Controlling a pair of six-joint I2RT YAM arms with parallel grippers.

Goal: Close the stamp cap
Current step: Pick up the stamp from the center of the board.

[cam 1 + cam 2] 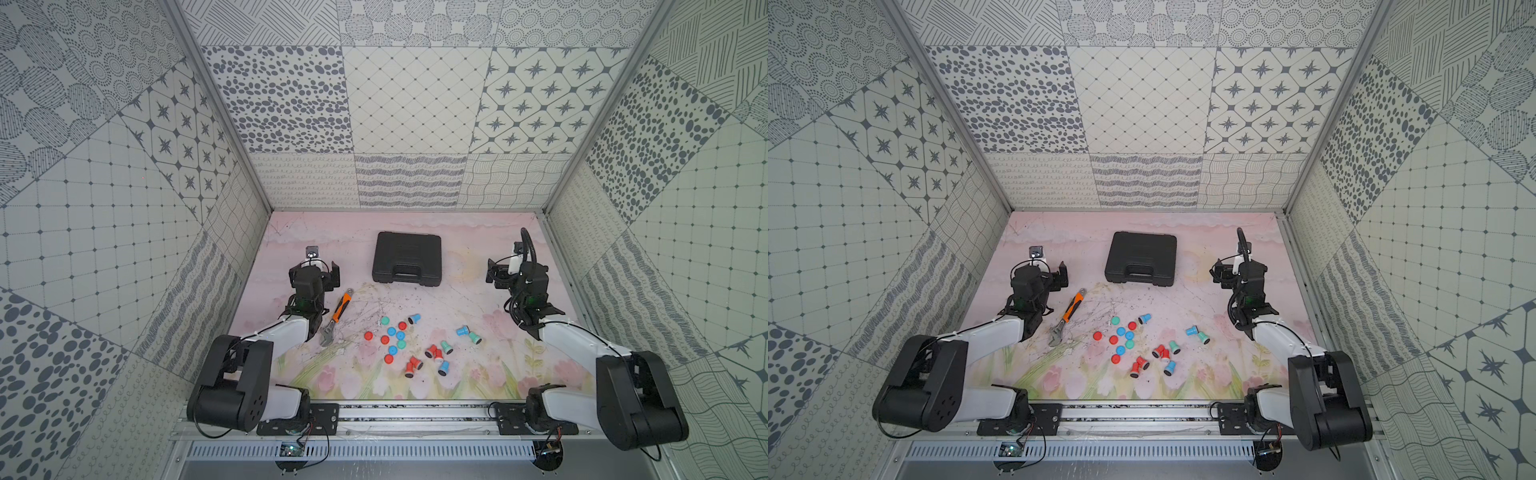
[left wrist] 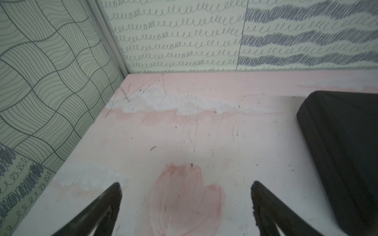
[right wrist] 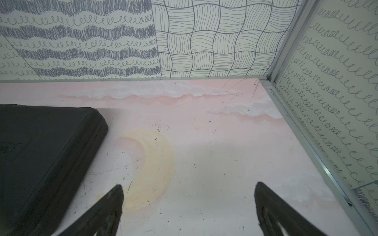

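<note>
On my far left, the left gripper (image 2: 186,185) hangs with its jaws spread wide and nothing between them, over a bare stretch of the table (image 1: 478,257) beside the black case (image 1: 406,258). Its wrist camera shows no stamp at all. Just inward lies the orange-handled wrench (image 1: 338,318), right along the path that arm would sweep toward the work, so a low reach could knock it into the pile. Next come the loose caps (image 1: 391,331), red, blue and teal discs scattered close together near the middle. Beside them are the stamps (image 1: 413,365), apparently uncapped, lying on their sides, some touching. These are my worry. They are small and round, so I judge that a pinch slightly off-centre would squirt one away or scatter its neighbours, and a tipped stamp may roll when a cap is pressed on. Matching colours could also go wrong in that clutter. On the right, the right gripper (image 3: 189,185) is likewise wide apart and empty, well away from the stamps, so I must steer by the top views.
</note>
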